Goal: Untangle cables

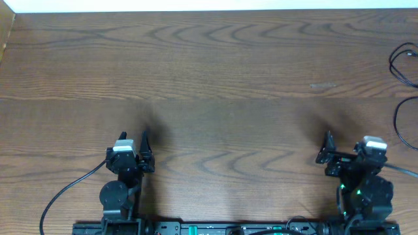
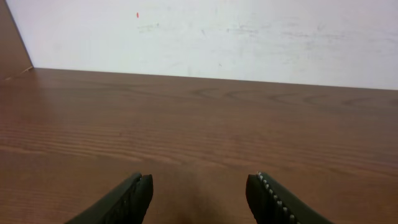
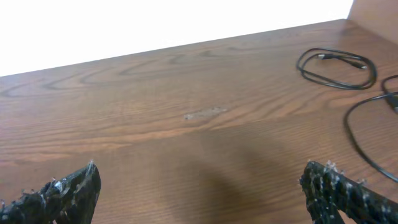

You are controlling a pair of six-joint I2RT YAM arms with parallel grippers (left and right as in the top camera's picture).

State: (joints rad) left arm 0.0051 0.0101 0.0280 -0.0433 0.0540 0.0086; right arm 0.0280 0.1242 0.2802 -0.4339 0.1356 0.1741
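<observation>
Of the cables, a thin black cable (image 3: 336, 68) lies coiled in a small loop with plug ends at the table's far right (image 1: 403, 63). A second black strand (image 3: 349, 127) curves along the right edge (image 1: 397, 121); where it ends is cut off by the frame. My right gripper (image 3: 199, 171) stands wide open over bare wood near the front right (image 1: 345, 147), well short of the coil. My left gripper (image 2: 200, 180) is open at the front left (image 1: 134, 140), with nothing between its fingers and no cable near it.
The wooden table (image 1: 209, 78) meets a white wall at the back. A light scuff mark (image 3: 205, 113) sits on the wood ahead of the right gripper. The left arm's own thick black cable (image 1: 65, 192) trails off the front left.
</observation>
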